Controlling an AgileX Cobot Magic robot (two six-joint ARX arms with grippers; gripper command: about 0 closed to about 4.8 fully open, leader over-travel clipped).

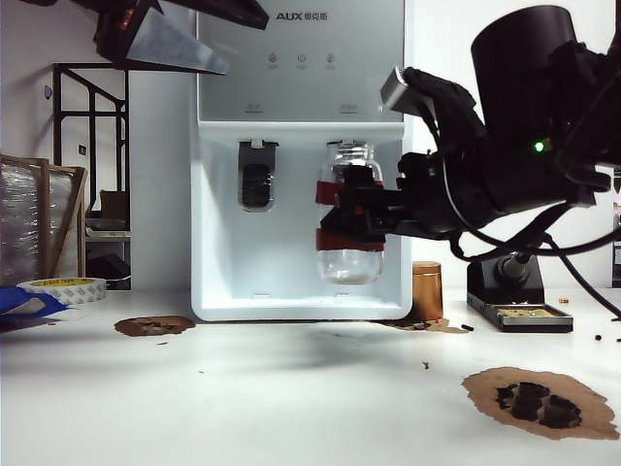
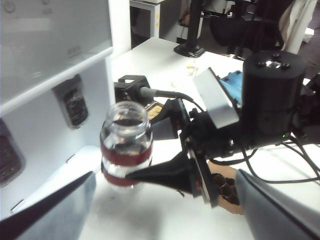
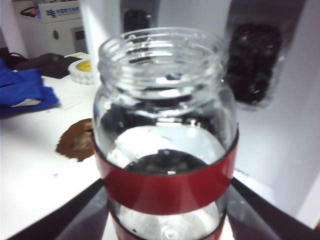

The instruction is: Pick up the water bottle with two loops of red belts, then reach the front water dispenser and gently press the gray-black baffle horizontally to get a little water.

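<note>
Lettering "AUX" is printed at the top of the dispenser [image 1: 301, 155], above three small icons whose captions cannot be read. The bottle [image 1: 350, 214] is gripped upright between its two red bands by the right end effector [image 1: 361, 216], raised off the desk [image 1: 291, 388] in front of the bay, short of the baffle [image 3: 252, 62]. The left end effector [image 1: 170, 29] is held wide open, high beside the upper panel, empty.
</note>
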